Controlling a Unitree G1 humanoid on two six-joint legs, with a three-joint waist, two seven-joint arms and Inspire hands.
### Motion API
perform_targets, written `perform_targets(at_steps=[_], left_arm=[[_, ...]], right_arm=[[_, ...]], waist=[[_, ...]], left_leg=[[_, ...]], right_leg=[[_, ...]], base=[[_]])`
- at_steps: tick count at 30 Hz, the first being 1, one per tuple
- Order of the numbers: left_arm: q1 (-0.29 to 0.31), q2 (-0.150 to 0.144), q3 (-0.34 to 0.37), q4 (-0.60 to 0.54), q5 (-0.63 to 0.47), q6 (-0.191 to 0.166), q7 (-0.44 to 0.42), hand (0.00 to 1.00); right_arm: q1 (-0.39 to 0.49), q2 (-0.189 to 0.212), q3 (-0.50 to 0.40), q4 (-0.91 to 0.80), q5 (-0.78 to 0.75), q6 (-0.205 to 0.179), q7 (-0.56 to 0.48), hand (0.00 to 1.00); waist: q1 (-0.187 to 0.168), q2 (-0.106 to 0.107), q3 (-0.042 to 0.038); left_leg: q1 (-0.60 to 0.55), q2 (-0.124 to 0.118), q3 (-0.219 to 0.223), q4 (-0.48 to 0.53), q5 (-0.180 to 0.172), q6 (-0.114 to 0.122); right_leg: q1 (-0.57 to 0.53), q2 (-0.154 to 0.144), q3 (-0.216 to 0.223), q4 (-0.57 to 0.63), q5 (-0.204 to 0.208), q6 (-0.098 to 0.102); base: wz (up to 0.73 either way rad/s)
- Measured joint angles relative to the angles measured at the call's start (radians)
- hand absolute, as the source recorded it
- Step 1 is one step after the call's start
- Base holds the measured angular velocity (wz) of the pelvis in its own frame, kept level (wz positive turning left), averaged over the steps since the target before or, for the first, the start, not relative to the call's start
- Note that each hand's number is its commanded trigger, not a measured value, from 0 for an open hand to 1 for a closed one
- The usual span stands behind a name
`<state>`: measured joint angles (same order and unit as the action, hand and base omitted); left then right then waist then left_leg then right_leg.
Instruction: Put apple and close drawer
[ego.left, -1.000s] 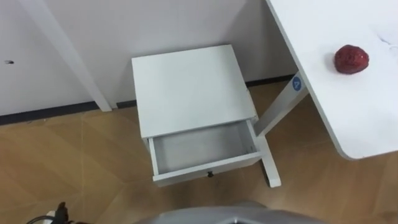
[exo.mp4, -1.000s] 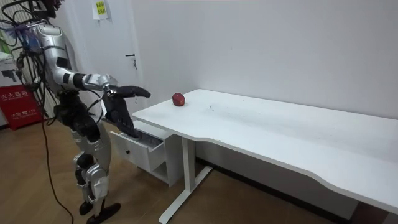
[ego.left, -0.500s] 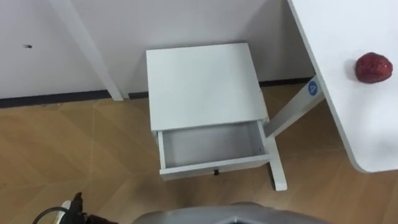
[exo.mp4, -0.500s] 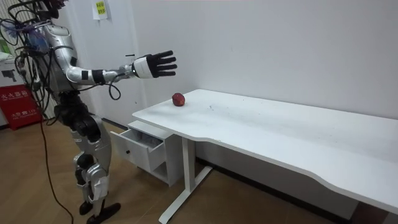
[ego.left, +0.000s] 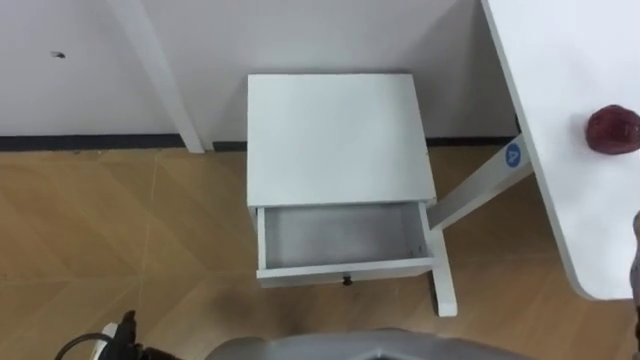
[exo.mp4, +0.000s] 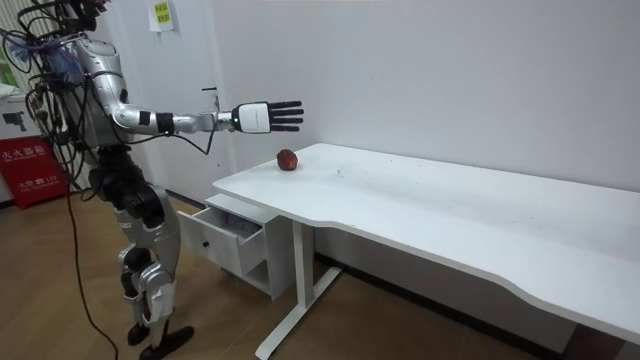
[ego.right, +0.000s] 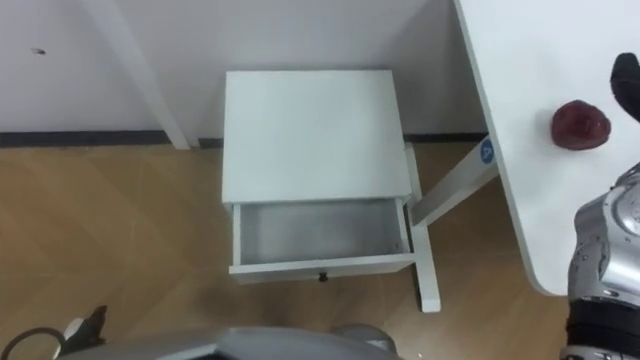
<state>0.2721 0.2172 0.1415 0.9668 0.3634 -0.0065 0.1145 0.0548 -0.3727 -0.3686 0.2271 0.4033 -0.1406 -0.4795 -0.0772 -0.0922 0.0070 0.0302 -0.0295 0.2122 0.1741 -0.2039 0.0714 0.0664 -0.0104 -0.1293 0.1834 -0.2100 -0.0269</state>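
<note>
Far left: a white post (ego.left: 160, 75) is being seen slanting up the wall, with a dark baseboard (ego.left: 90, 143) behind it and the wood floor (ego.left: 120, 240) below.

Centre: the white cabinet (ego.left: 338, 135) is being viewed from above, directly before the standing robot. Its drawer (ego.left: 340, 235) is being presented pulled out toward the robot, with a small dark knob (ego.left: 346, 281) on the front panel.

Right of the cabinet: the slanted desk leg (ego.left: 470, 190) is being observed just beside the drawer's right corner. It and the rounded edge of the tabletop (ego.left: 560, 100) are being noted between drawer and fruit.

Far right: the apple (ego.left: 613, 130) is being recorded resting on the tabletop near the wall, well apart from the drawer. The right hand (exo.mp4: 262, 116) is being held out in the air above and beside the apple, fingers straight and spread, grasping nothing.
</note>
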Motion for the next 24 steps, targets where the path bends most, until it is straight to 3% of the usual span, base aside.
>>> perform_targets(at_steps=[8, 16, 24], left_arm=[[0.006, 0.015, 0.000, -0.005, 0.003, -0.002, -0.002, 0.00], [0.027, 0.026, 0.003, -0.005, 0.004, 0.001, -0.030, 0.00], [0.030, 0.025, 0.004, 0.005, 0.025, 0.001, -0.041, 0.00]], right_arm=[[0.003, -0.003, 0.005, 0.119, -0.062, 0.000, 0.099, 0.00], [0.004, -0.007, 0.033, 0.231, -0.095, 0.011, 0.152, 0.00], [0.004, -0.007, 0.034, 0.327, -0.100, 0.010, 0.179, 0.00]], waist=[[0.000, 0.000, -0.0025], [0.000, 0.022, -0.0114], [0.005, 0.024, -0.0048]], left_leg=[[0.001, 0.000, -0.006, 0.013, 0.000, 0.000], [0.007, 0.001, -0.007, 0.013, 0.000, 0.000], [0.017, 0.001, -0.006, 0.007, 0.000, 0.000]], right_leg=[[0.009, -0.001, -0.010, 0.001, 0.000, 0.000], [0.008, -0.001, -0.010, 0.003, 0.001, -0.002], [0.017, -0.001, -0.010, 0.001, 0.001, -0.002]], base=[[0.02], [0.00], [0.00]])
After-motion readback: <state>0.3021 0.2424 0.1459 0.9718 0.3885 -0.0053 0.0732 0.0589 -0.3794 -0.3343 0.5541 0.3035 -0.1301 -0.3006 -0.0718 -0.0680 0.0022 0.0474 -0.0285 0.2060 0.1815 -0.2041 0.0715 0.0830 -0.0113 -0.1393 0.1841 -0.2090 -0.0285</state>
